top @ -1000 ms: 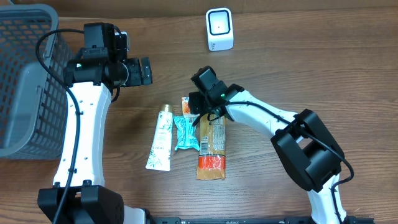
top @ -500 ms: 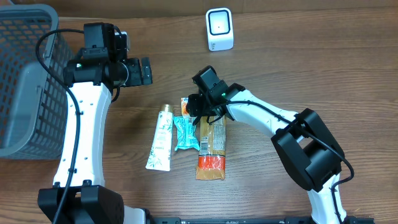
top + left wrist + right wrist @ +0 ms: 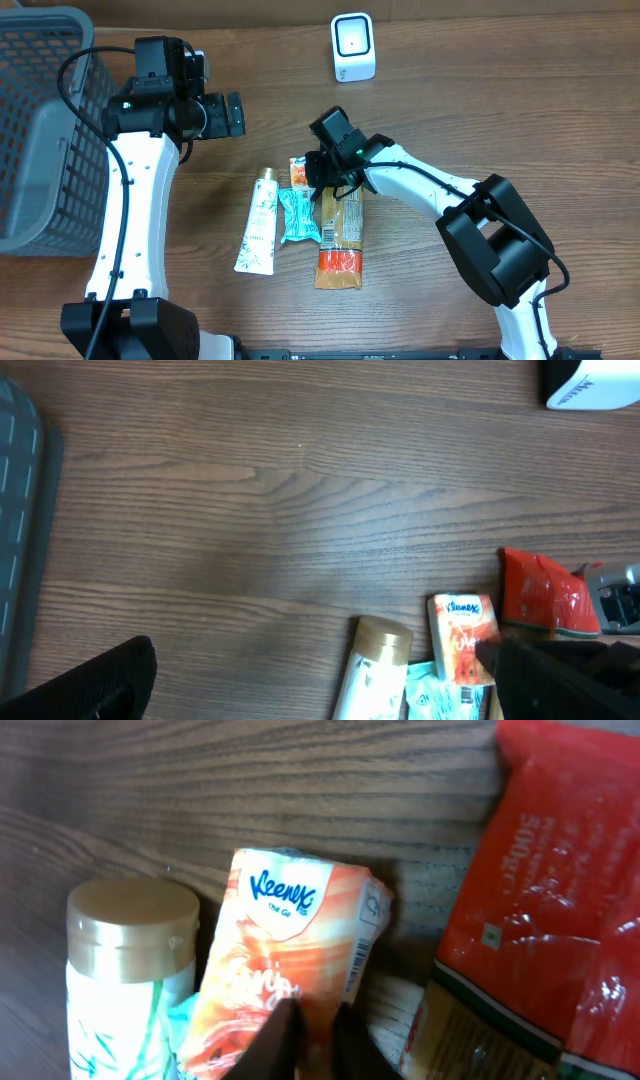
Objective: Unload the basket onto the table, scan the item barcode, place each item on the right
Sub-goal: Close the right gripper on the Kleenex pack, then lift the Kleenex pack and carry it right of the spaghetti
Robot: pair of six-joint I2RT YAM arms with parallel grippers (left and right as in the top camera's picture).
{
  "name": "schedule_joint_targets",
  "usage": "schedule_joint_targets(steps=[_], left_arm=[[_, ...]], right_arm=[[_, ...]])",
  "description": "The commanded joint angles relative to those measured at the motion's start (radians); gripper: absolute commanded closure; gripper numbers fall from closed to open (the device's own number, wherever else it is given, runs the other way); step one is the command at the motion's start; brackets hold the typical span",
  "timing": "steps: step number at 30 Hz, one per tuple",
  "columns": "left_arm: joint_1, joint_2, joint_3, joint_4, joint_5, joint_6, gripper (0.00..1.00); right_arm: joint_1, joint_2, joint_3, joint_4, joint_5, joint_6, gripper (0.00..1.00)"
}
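Overhead shows a brown wood-grain table [image 3: 500, 100], left fingers [image 3: 90, 685] spread empty, right fingers [image 3: 280, 1042] pinching the Kleenex pack [image 3: 290, 935].

Overhead: straight down from far, whole bench [image 3: 520, 110] in frame. Left wrist: high, tilted, items far ahead. Right wrist: very close, Kleenex pack [image 3: 290, 950] right at the right gripper [image 3: 312, 1025]. All three share that pack, gold-capped tube [image 3: 130, 935], red packet [image 3: 560, 870].
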Motion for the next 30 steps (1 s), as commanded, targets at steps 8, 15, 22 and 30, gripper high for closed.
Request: schedule_joint_targets(steps=[8, 15, 22, 30], left_arm=[[-0.002, -0.005, 0.011, 0.004, -0.006, -0.014, 0.00], [-0.002, -0.005, 0.011, 0.004, -0.006, -0.014, 0.00], [-0.002, -0.005, 0.011, 0.004, -0.006, -0.014, 0.00], [-0.002, -0.005, 0.011, 0.004, -0.006, -0.014, 0.00]], right_arm=[[-0.007, -0.052, 0.019, -0.030, 0.009, -0.082, 0.96], [-0.010, -0.228, 0.036, -0.183, 0.233, -0.175, 0.96], [-0.010, -0.251, 0.028, -0.394, 0.598, -0.237, 0.96], [-0.010, -0.249, -0.046, -0.464, 0.758, -0.236, 0.96]])
